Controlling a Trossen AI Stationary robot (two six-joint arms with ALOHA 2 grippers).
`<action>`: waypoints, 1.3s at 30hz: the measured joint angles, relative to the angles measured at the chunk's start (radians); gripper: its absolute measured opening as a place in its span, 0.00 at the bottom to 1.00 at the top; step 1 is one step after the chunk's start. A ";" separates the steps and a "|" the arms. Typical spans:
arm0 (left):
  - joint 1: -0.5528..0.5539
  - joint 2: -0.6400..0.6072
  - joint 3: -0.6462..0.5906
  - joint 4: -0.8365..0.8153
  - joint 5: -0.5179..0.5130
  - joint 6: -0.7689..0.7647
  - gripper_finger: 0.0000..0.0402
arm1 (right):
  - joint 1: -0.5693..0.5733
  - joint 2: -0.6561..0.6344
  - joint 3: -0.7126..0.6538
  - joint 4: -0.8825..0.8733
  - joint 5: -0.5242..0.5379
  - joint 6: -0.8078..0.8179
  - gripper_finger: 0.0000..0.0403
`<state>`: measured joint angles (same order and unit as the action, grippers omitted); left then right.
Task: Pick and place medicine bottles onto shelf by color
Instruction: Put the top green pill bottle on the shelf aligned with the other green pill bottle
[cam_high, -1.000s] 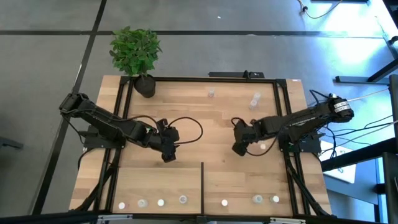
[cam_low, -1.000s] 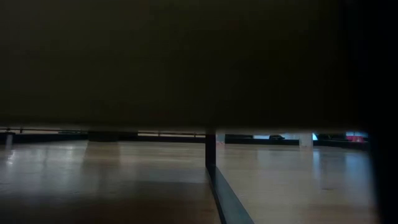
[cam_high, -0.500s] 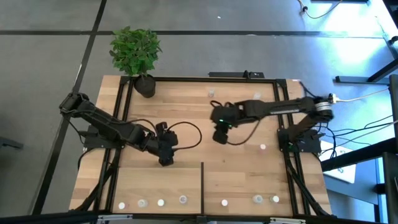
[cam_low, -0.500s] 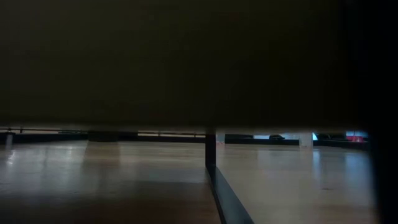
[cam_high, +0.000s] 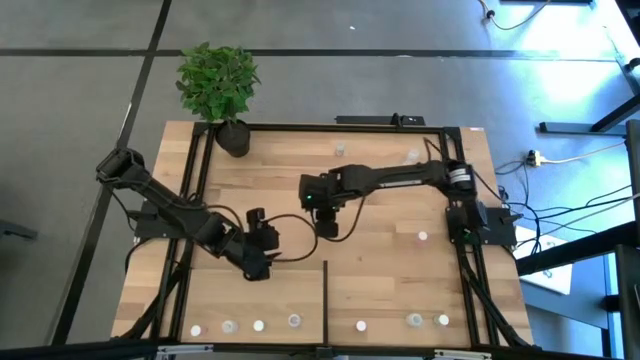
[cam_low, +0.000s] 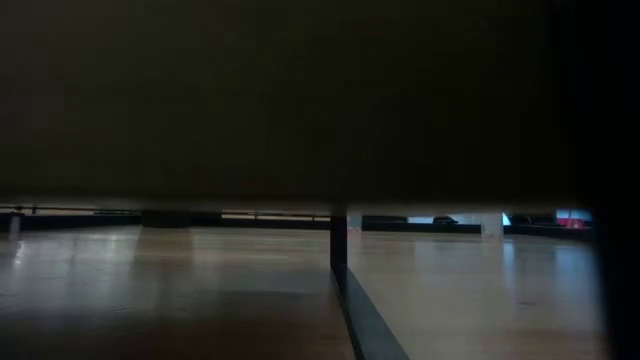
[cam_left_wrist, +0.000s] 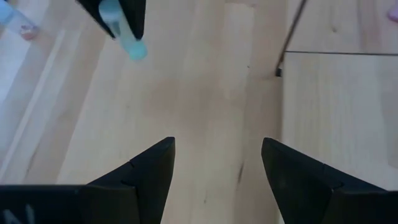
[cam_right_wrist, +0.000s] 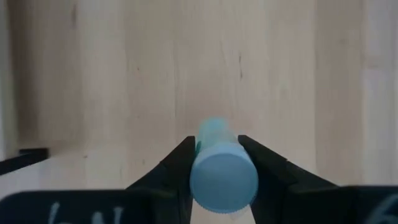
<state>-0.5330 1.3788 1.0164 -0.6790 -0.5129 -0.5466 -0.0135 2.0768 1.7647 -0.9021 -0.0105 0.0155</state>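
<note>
Right pincer (cam_high: 328, 226) clamped on a pale-blue medicine bottle (cam_right_wrist: 222, 174) — held above the shelf (cam_high: 290, 185), just beyond the far end of the black divider bar (cam_high: 326, 300). Left pincer (cam_high: 256, 268) stands open with nothing in it, close to the left of the divider bar's far end. Other medicine bottles (cam_high: 258, 325) sit in a row either side of the divider bar's near end, one more (cam_high: 422, 237) well right of it — a few by the shelf's far rail.
</note>
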 joint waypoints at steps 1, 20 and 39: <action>-0.009 0.000 0.000 -0.003 0.000 -0.001 0.58 | -0.001 0.015 0.000 0.000 0.000 0.000 0.28; -0.039 0.000 0.000 -0.021 -0.008 -0.028 0.58 | -0.002 0.134 -0.003 0.022 -0.001 -0.045 0.29; -0.039 0.000 0.000 -0.021 -0.010 -0.028 0.58 | -0.004 0.134 -0.003 0.080 0.016 -0.020 0.29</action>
<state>-0.5720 1.3788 1.0164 -0.6995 -0.5224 -0.5747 -0.0177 2.2105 1.7622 -0.8217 0.0055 -0.0046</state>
